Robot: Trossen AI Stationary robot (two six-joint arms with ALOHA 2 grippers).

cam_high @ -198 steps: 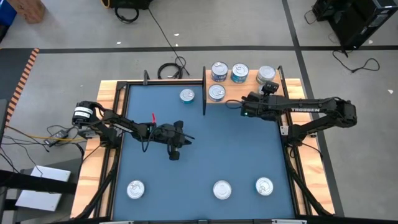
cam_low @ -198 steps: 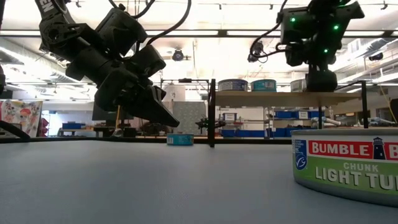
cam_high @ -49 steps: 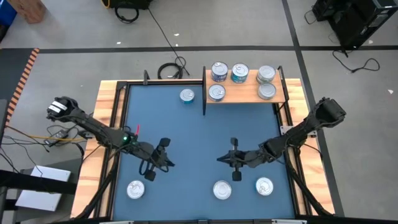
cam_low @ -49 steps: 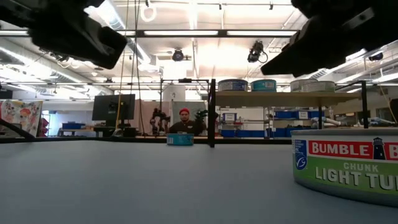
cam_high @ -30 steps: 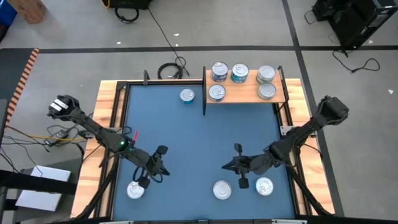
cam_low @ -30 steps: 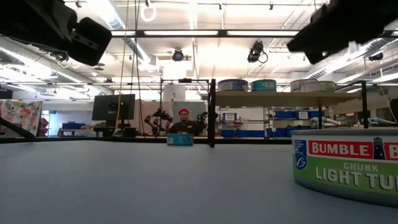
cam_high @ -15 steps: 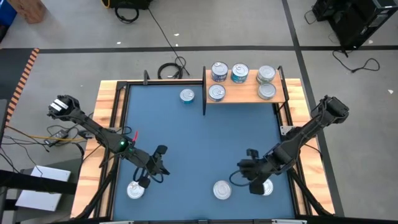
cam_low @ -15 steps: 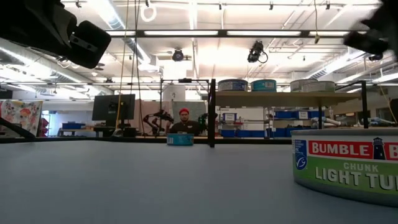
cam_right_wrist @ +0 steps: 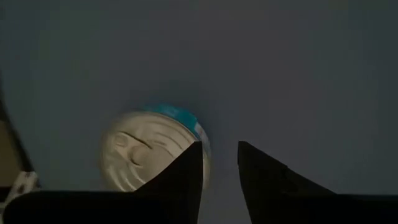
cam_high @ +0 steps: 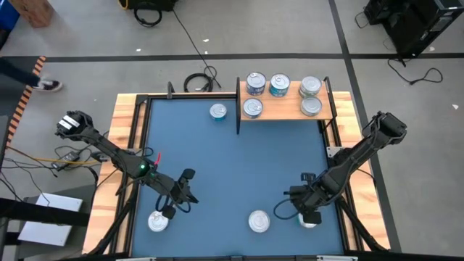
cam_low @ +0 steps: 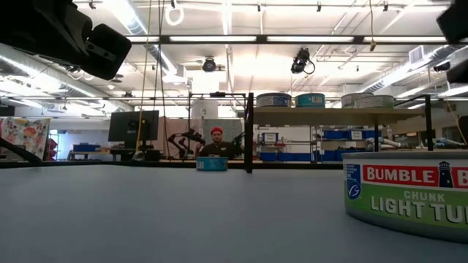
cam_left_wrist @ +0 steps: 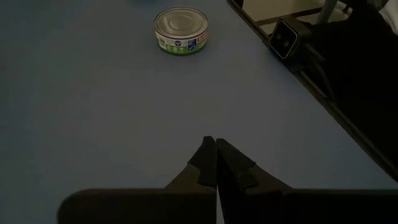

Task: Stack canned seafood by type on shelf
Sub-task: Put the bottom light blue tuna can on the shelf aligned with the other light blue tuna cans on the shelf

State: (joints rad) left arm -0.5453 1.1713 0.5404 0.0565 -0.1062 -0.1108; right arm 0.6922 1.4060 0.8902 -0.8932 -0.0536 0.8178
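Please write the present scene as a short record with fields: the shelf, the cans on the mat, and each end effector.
shelf: wooden shelf at the mat's far edge, five cans on it
loose cans: one beside the shelf; three along the near edge
left end effector: shut, empty, well above the mat, to the right of the near left can
right end effector: fingers parted, above the near right can, not gripping it
middle near can: untouched

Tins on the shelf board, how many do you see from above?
5, maybe more stacked beneath: three along the shelf's back edge, two in front.
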